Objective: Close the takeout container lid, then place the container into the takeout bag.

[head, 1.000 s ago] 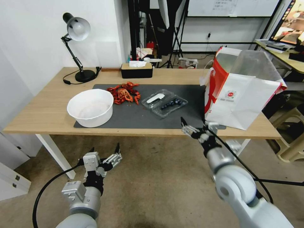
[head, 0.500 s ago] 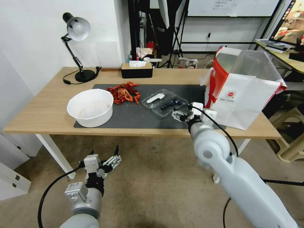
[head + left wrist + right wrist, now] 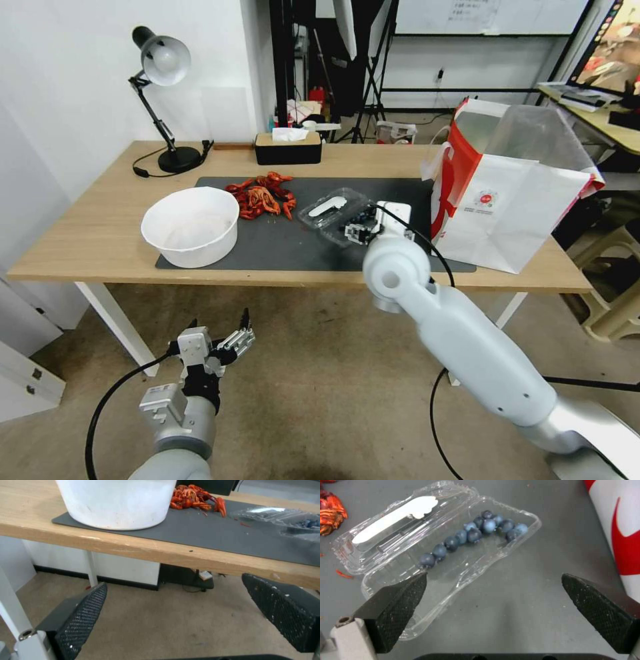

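We held our right gripper [image 3: 493, 592] with fingers wide over the open takeout container [image 3: 453, 555], whose near corner one finger hid, while our left gripper [image 3: 220, 333] hung spread in front of the table [image 3: 100, 227].

The takeout bag [image 3: 508, 212] carries a small round red logo, its lettering seemingly too small to read.

A work room for filming and testing

We see a wooden table [image 3: 100, 240] with a desk lamp [image 3: 160, 60] at 10 o'clock, light stands [image 3: 373, 73] and a whiteboard [image 3: 480, 17] at 12, and a computer screen [image 3: 617, 47] at 2.
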Tool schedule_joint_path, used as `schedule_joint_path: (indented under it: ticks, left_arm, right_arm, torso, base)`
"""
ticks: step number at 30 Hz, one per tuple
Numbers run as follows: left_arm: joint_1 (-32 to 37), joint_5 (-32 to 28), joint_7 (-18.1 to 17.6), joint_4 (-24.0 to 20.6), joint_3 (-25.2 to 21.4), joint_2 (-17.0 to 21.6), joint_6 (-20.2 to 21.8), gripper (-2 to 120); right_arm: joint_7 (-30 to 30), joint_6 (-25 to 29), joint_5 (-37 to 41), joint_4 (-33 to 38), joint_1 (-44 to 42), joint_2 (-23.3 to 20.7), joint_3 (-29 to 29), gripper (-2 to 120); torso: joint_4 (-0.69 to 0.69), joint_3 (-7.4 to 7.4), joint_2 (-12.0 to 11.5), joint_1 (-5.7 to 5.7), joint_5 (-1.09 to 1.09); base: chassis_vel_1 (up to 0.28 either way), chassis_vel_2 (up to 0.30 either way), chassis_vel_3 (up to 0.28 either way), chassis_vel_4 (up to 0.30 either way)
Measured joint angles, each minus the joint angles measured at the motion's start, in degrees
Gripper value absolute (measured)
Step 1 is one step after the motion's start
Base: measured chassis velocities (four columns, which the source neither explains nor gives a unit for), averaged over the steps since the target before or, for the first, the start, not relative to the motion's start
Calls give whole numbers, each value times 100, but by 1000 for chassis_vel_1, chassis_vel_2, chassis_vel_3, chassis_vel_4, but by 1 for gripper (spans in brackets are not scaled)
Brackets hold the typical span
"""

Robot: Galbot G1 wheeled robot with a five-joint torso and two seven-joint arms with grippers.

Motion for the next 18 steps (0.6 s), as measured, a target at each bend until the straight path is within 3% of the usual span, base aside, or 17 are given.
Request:
schedule_joint_path:
  ticks: [18]
  left_arm:
    - [-36, -18, -9, 64, 2, 17, -56, 100]
  right_arm:
    - [273, -67, 602, -493, 355, 265, -171, 100]
  torso:
    - [0, 0, 0, 0, 0]
  base:
    - [0, 0, 0, 0]
